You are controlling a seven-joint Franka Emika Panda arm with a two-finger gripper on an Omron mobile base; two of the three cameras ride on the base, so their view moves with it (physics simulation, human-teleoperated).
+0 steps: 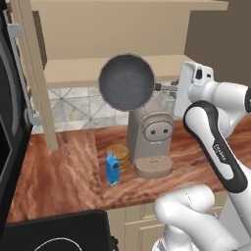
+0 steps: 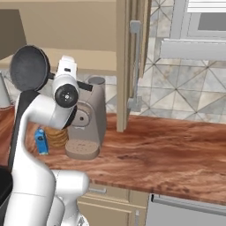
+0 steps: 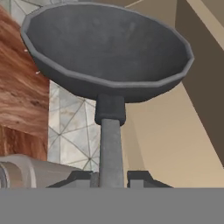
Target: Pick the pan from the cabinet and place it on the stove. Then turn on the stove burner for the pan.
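Your two-finger gripper [image 3: 112,178] pinches the long thin handle of the shallow round dark grey pan [image 1: 126,81] (tipped on edge), bowl beyond the fingertips, above the beige coffee machine [image 1: 151,139].

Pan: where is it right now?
The pan hangs tipped on edge above the coffee machine, in front of the cabinet shelf, gripper shut on its handle.

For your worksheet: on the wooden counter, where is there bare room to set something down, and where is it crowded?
Free: the long stretch of counter right of the open cabinet door, and the patch left of the blue carton. Crowded: around the coffee machine, with carton and stacked cookies beside it.
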